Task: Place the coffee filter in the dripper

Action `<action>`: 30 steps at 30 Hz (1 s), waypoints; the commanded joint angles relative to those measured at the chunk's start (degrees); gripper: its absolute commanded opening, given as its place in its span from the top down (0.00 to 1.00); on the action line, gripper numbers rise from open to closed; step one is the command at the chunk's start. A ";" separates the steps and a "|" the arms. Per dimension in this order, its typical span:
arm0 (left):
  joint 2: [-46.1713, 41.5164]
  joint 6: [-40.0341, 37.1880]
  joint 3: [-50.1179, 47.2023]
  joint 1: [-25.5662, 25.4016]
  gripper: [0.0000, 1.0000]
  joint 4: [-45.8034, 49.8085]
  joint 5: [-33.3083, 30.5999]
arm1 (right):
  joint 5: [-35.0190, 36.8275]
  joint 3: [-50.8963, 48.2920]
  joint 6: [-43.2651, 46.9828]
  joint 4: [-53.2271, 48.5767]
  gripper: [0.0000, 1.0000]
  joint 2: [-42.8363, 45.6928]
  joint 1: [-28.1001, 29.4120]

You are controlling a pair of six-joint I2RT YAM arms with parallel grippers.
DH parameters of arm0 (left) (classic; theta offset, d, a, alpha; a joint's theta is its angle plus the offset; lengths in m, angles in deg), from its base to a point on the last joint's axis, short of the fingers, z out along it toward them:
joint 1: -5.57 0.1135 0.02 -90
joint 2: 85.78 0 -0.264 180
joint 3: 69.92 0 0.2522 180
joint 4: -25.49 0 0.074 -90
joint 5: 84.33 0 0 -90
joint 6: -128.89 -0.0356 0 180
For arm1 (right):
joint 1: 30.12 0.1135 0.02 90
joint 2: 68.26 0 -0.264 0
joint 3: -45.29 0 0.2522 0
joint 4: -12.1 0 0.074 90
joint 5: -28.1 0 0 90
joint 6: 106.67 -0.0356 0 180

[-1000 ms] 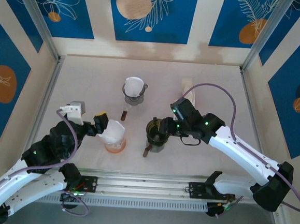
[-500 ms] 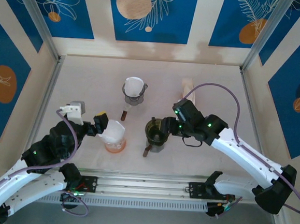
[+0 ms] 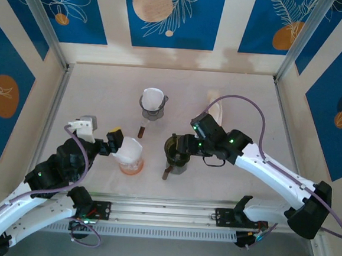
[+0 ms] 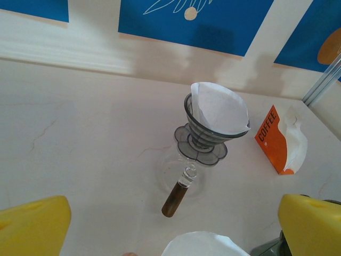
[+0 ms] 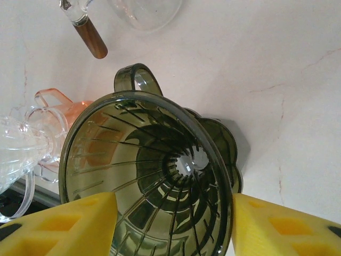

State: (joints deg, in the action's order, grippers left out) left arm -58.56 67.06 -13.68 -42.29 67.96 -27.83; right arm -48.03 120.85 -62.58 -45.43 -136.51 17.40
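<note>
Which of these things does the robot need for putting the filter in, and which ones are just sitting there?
For the job, probably:
- empty dark dripper, straddled by the right gripper
- orange filter pack

Just sitting there:
- grey dripper on the glass carafe, white filter already inside
- clear dripper on an orange carafe, second filter already inside

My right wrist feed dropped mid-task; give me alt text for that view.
An empty dark ribbed dripper sits between the yellow fingers of the right gripper; whether they grip it is unclear. Behind it are a clear dripper on an orange carafe and a wooden carafe handle.
</note>
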 commanded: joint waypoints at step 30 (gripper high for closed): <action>-0.04 -1.36 2.61 0.48 0.00 -0.14 1.02 | 7.44 8.04 12.79 7.14 0.61 -12.69 -27.02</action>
State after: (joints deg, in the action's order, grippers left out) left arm -58.60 66.86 -13.11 -42.29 68.00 -27.55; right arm -38.39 126.53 -52.46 -41.30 -146.82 -7.95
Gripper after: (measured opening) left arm 0.996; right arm 0.392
